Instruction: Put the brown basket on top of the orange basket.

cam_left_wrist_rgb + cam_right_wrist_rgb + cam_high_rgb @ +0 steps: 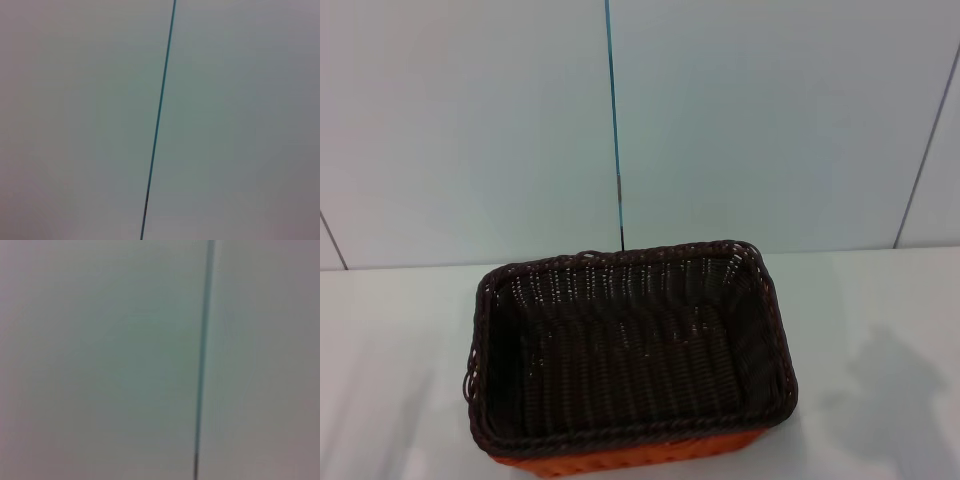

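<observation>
White table [880,330], brown basket [630,345] nested atop orange basket [620,462]; end effector state impossible to tell.

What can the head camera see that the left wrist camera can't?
Only the head view shows the brown basket sitting on the orange basket, of which just a strip peeks out below, and the white table under them. The left wrist view shows nothing of its own, only wall. Both share the pale wall with its thin blue-green seam. Neither shows an arm.

The brown basket [630,350] and orange basket [620,463] are rough woven wicker; the table [880,330] is smooth, matt white.
</observation>
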Robot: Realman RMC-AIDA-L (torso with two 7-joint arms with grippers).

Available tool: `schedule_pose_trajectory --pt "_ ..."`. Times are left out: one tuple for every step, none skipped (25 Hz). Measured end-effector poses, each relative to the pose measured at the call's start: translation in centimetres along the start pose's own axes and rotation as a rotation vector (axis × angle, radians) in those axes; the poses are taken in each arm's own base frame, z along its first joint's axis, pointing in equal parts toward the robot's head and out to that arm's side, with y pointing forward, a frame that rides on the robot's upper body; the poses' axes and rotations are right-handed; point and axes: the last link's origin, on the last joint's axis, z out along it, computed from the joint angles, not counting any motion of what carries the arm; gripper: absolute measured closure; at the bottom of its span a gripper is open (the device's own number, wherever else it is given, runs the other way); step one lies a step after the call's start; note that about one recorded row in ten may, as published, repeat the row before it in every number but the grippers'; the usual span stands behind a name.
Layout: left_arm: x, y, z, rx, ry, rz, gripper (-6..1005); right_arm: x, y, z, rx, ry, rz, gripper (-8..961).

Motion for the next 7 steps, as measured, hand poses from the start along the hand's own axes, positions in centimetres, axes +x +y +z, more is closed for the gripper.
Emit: schedule_pose_trajectory --pt "0.04 -0.07 -0.04 0.002 0.003 0.000 194 -0.17 0.23 -0.19 -0.014 0.009 0.017 883" --pt "0.04 -0.07 -0.04 0.002 0.003 0.000 194 -0.30 0.42 -0.38 -0.027 0.019 0.032 883" --pt "0.06 -0.11 -0.05 0.003 0.004 0.001 194 -0.34 0.51 -0.47 -0.032 0.026 0.036 883" --pt "0.09 -0.20 -0.07 0.006 0.006 0.001 194 -0.42 0.66 -0.62 -0.040 0.033 0.040 883" --pt "0.12 -0.27 -0.08 0.009 0.008 0.001 194 -0.45 0.69 -0.68 -0.043 0.037 0.040 883" --pt "0.12 -0.30 -0.10 0.010 0.008 0.001 194 -0.49 0.73 -0.72 -0.044 0.037 0.041 883" --pt "0.12 -0.32 -0.11 0.011 0.009 0.001 194 -0.51 0.73 -0.73 -0.045 0.037 0.041 883"
